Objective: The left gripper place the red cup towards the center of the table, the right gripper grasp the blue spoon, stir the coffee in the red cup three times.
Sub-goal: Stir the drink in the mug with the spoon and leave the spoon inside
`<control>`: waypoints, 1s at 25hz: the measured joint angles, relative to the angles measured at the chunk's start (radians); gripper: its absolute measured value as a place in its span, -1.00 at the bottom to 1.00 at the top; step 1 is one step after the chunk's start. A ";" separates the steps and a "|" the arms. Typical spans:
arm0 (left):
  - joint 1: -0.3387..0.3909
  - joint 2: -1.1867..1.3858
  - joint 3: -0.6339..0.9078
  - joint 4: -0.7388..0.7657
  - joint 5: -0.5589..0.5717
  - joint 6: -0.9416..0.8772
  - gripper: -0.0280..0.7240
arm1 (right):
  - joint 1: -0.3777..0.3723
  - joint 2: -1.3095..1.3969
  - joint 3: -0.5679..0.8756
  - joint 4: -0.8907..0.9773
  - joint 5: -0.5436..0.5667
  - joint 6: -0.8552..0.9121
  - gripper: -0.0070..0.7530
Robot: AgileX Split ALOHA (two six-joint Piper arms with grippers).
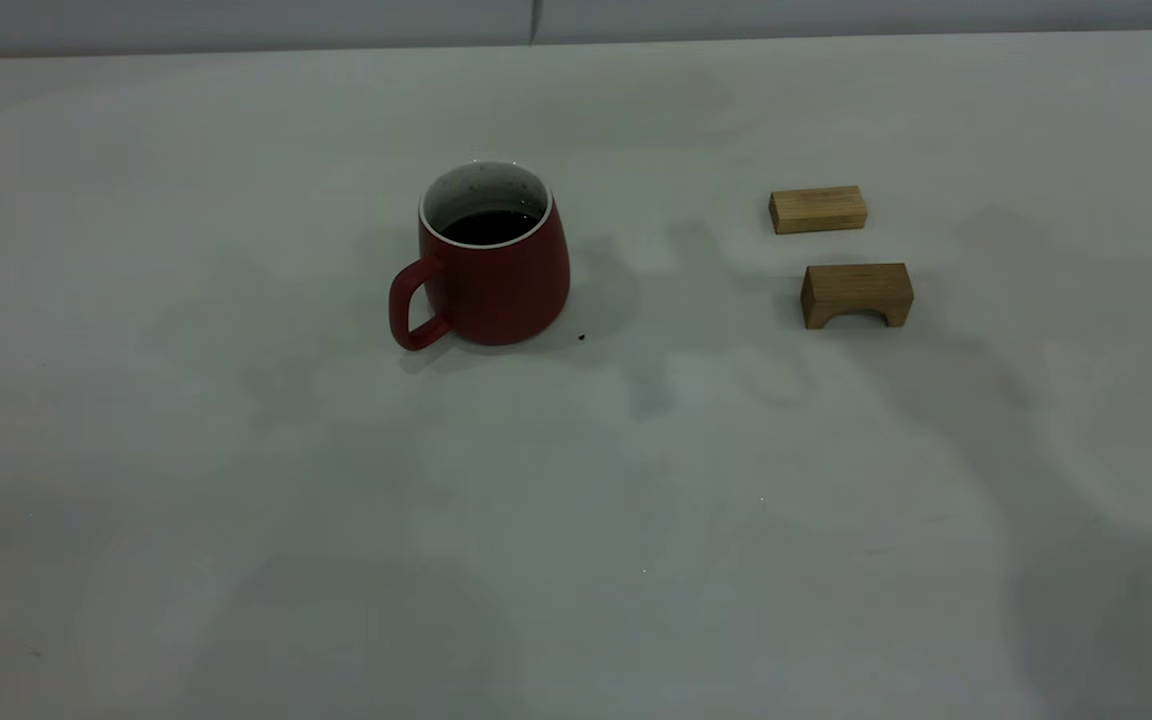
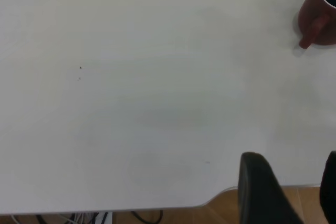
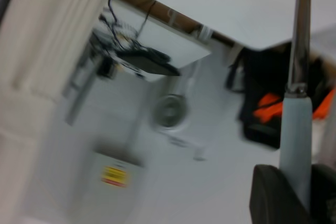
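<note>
The red cup stands upright on the table, a little left of the middle, its handle turned to the front left. Dark coffee fills it partway. Neither arm shows in the exterior view. In the left wrist view the left gripper hangs open over the table's edge, nothing between its fingers, with the cup far off. The right gripper is shut on the pale handle of the blue spoon; the metal shaft runs away from it and the bowl is out of view.
Two tan wooden blocks lie right of the cup: a flat one farther back and an arched one nearer. A small dark speck sits by the cup's base. The right wrist view looks past the table's edge at floor clutter.
</note>
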 joint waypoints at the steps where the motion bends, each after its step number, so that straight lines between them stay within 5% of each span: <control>1: 0.000 0.000 0.000 0.000 0.000 0.000 0.02 | 0.015 0.004 0.000 0.010 -0.021 0.060 -0.62; 7: 0.000 0.000 0.000 0.000 0.000 0.000 0.02 | 0.090 0.083 0.000 0.157 -0.150 0.114 -0.62; 13: 0.000 0.000 0.000 0.000 0.000 0.000 0.02 | 0.093 0.207 0.000 0.350 -0.203 -0.088 -0.62; 25: 0.000 0.000 0.000 0.000 0.000 0.000 0.02 | 0.091 0.349 0.000 0.401 -0.163 -0.149 -0.62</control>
